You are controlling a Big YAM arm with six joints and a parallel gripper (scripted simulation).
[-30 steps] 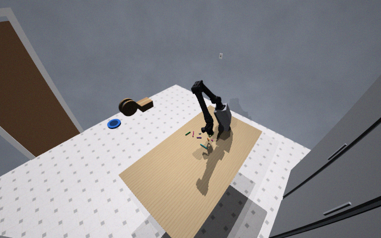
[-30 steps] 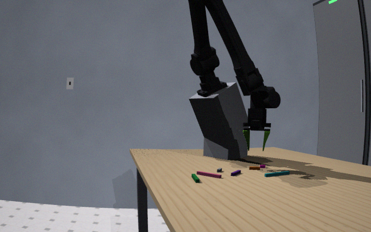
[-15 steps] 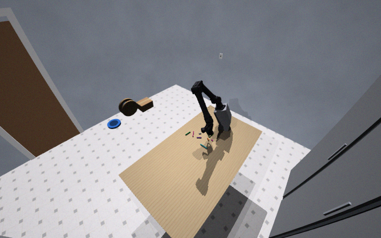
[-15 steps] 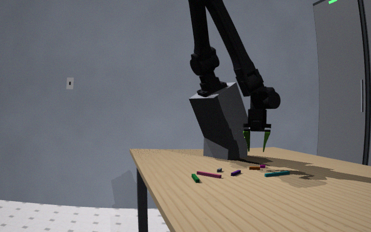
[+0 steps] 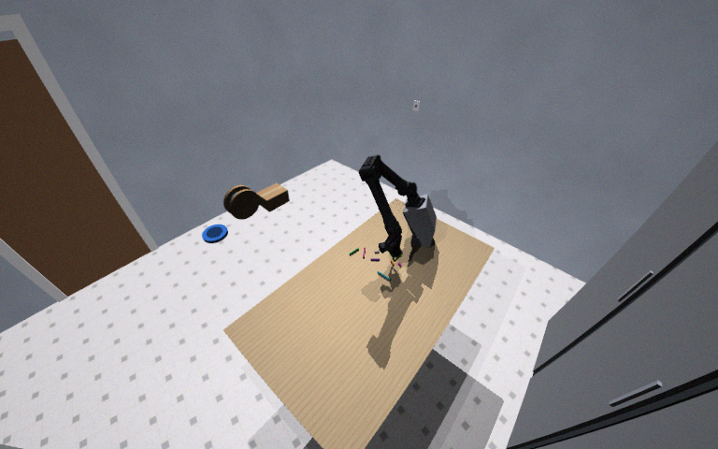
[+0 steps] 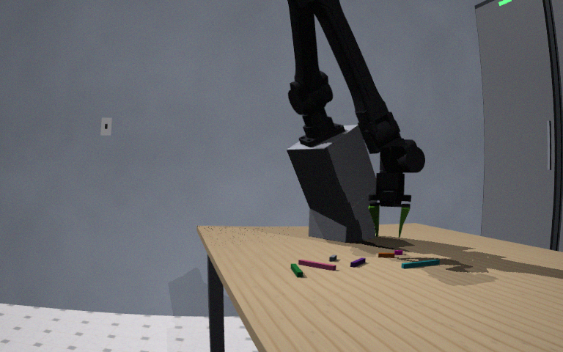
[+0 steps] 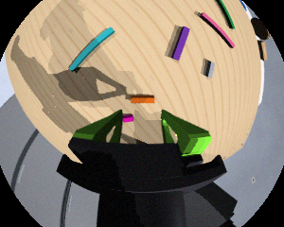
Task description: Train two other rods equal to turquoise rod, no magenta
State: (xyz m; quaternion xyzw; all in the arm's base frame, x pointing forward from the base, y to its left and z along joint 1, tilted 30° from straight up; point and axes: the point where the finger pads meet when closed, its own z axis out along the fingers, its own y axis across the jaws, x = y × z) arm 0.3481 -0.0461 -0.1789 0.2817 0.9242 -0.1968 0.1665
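turquoise rod [image 5: 383, 276] [image 6: 420, 263] [image 7: 91, 49]: turquoise | purple rod [image 5: 374, 259] [image 6: 357, 262] [image 7: 181, 43]: purple | orange rod [image 6: 386, 254] [image 7: 142, 99]: orange | magenta rod [image 6: 398, 252] [image 7: 128, 118]: magenta | gripper [image 6: 388, 236] [image 7: 141, 113]: black body, green fingers | worktop [image 5: 318, 327] [image 6: 407, 314] [image 7: 147, 66]: tan, wood-grain stripes | floor [image 5: 129, 339] [image 6: 101, 327]: white, grey diamonds | dish [image 5: 215, 233]: blue | wall [image 5: 296, 83] [image 6: 145, 182]: mottled grey-blue
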